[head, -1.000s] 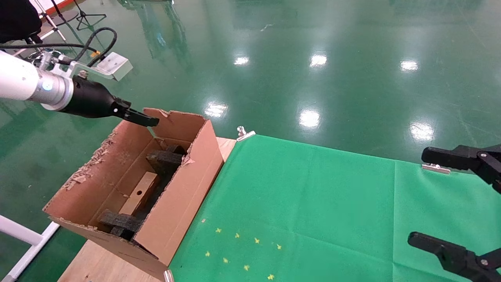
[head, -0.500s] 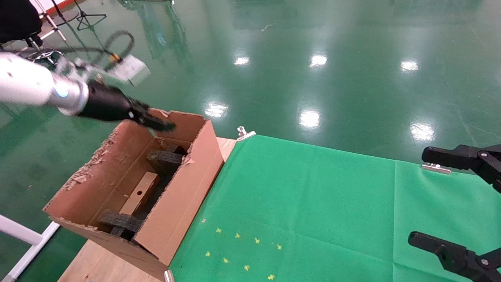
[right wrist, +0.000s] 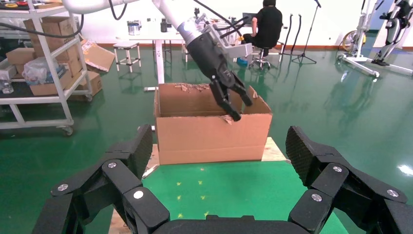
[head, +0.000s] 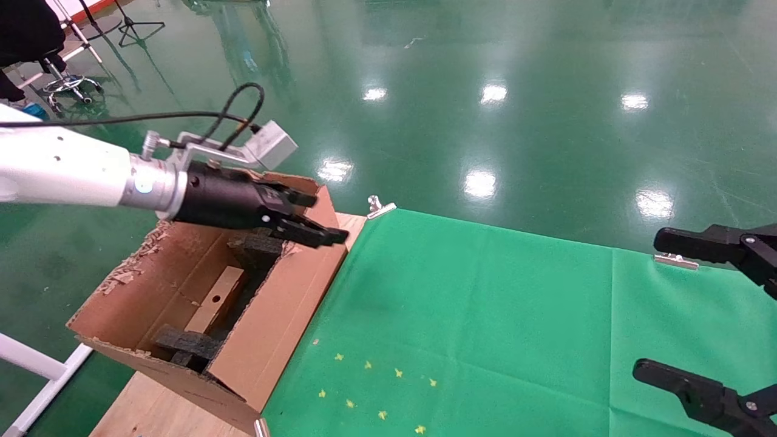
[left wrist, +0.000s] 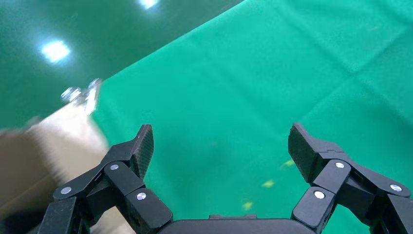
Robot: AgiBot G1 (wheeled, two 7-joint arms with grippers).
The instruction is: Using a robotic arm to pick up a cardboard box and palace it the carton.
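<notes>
left gripper point(head: 325, 220) now past carton point(head: 276, 315) rim, fingers spread, cardboard box point(head: 215, 299) unmoved inside

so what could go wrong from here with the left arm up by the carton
The left tool hangs open and empty just above the carton's right wall, so a low sweep could catch the ragged edge and drag the carton along the wooden table. The carton's near corner sits close to that table's edge, so a nudge might tip it off. The cardboard box lies inside between dark foam pieces; a jolt could shift it.
</notes>
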